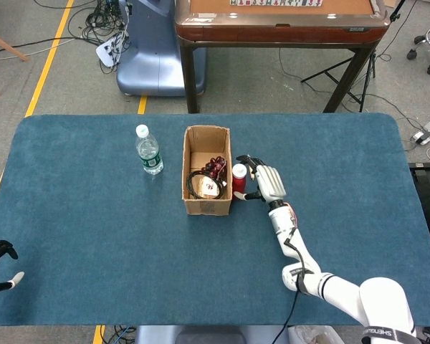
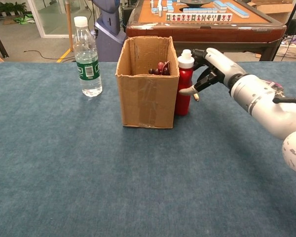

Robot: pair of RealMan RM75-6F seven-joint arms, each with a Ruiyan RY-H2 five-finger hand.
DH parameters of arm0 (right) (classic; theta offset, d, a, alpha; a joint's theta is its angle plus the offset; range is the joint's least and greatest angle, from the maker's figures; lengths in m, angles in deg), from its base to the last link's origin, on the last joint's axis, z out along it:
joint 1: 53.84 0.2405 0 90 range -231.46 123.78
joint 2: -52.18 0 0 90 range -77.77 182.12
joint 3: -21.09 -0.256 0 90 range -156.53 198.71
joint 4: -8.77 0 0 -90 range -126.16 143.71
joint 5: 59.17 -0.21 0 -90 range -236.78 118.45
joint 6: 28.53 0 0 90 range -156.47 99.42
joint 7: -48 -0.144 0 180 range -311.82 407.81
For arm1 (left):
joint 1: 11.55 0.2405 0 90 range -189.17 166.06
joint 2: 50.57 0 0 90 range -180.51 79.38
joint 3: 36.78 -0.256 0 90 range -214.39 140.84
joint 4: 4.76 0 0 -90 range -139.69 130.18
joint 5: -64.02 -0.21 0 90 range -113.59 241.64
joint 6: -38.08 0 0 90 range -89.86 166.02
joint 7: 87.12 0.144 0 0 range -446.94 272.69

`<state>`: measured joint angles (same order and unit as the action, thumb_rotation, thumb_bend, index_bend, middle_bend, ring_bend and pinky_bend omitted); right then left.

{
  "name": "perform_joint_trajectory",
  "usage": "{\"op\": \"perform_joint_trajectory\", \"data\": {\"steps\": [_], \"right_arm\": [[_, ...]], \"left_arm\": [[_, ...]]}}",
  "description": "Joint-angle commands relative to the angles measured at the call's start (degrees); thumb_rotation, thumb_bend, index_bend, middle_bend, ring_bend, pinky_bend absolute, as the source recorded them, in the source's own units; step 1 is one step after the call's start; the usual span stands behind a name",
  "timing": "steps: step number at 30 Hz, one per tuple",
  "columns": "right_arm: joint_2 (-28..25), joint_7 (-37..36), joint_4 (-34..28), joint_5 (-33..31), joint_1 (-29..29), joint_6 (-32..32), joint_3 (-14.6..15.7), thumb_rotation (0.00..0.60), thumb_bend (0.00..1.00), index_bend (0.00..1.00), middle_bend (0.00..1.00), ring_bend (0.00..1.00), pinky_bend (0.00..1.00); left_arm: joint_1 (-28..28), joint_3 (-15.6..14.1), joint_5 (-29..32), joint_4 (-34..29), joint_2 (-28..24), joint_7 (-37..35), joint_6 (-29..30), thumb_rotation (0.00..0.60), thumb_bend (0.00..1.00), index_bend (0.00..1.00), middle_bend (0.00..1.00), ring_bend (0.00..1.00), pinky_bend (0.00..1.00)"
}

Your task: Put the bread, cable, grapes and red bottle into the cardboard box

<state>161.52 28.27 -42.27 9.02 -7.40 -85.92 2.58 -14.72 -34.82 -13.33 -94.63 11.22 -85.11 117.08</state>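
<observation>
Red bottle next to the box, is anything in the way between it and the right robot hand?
Nothing visible. The right robot hand is already at the red bottle, thumb against its front. The bottle stands against the cardboard box wall, so it would have to go up over the rim.

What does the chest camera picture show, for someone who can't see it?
The right hand closes around a red bottle standing against an open cardboard box holding grapes. A clear water bottle stands left on the blue table.

Bright, even indoor light, soft faint shadows, both views sharp.
</observation>
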Motion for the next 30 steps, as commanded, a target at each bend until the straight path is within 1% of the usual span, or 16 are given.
{"op": "perform_joint_trajectory", "data": {"steps": [1,6,9,15,20,26,30], "right_arm": [[0.7,-1.15,1.43,0.6,0.2,0.61,-0.12,0.6,0.0,0.23,0.32,0.22,0.37],[1.67,-2.99,4.07,1.25,0.46,1.65,-0.12,0.6,0.0,0.24,0.33,0.23,0.37],[2.23,-4.31,5.62,1.79,0.61,2.18,-0.03,0.6,0.01,0.26,0.35,0.25,0.37],[3.04,-5.67,8.0,2.49,0.72,2.47,-0.09,0.6,0.12,0.35,0.43,0.33,0.4],[3.52,-6.41,9.31,2.97,0.61,2.29,-0.12,0.6,0.18,0.41,0.5,0.4,0.45],[3.9,-7.65,10.45,3.62,0.11,1.21,-0.17,0.6,0.2,0.48,0.55,0.47,0.51],[3.54,-8.42,10.38,4.43,-0.44,-0.29,-0.07,0.6,0.2,0.5,0.57,0.49,0.53]], "left_arm": [[0.0,0.01,0.0,-0.03,-0.01,-0.02,0.02,0.6,0.15,0.49,0.33,0.27,0.54],[0.03,-0.03,-0.02,-0.05,-0.05,-0.04,0.02,0.6,0.15,0.49,0.33,0.27,0.54],[0.01,0.0,0.02,-0.06,-0.06,-0.07,-0.02,0.6,0.15,0.49,0.33,0.27,0.54],[0.03,0.0,-0.02,0.0,-0.03,-0.12,0.04,0.6,0.15,0.49,0.33,0.27,0.54],[0.0,0.0,0.06,0.07,0.01,-0.02,-0.06,0.6,0.15,0.49,0.33,0.27,0.54],[0.01,-0.02,0.12,0.09,0.05,0.05,-0.1,0.6,0.15,0.49,0.33,0.27,0.54],[-0.03,-0.01,0.17,0.14,0.08,0.09,-0.2,0.6,0.15,0.49,0.33,0.27,0.54]]}}
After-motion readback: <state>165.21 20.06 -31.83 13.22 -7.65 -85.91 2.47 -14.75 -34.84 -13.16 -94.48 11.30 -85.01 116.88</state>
